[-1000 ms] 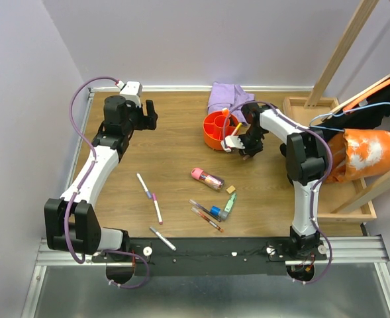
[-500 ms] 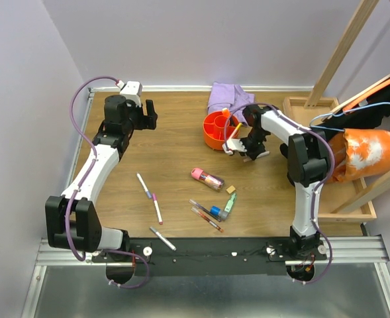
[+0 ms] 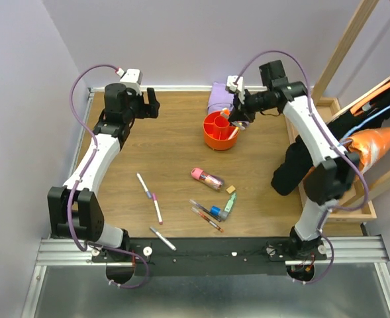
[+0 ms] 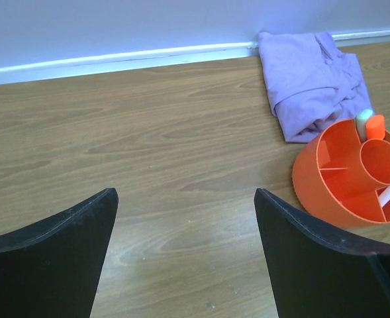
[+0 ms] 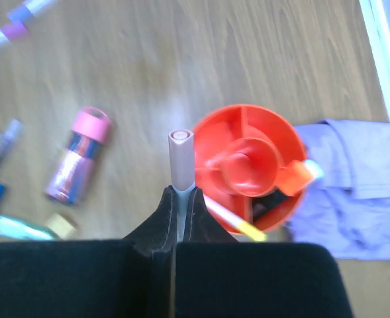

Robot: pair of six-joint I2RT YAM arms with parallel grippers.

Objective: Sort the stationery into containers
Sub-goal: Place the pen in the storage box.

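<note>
Right fingers (image 5: 201, 218) clenched on a thin pen (image 5: 181, 156) with a pale pink cap, long axis straight out from the fingers, up the wrist frame. Orange cup (image 5: 247, 110) sits just right of the pen tip, below it, dividers showing, a few items inside. Left fingers (image 4: 49, 265) spread wide and empty, upper left of the top view, farther off. Pink tube (image 3: 206, 177) lies on the table (image 3: 168, 132), mid-frame.

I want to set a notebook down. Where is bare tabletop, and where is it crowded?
Widest bare wood lies between the left claw and the orange cup, reaching forward to the white pens. More lies right of the eraser. Crowded: around the pink tube and eraser.
</note>
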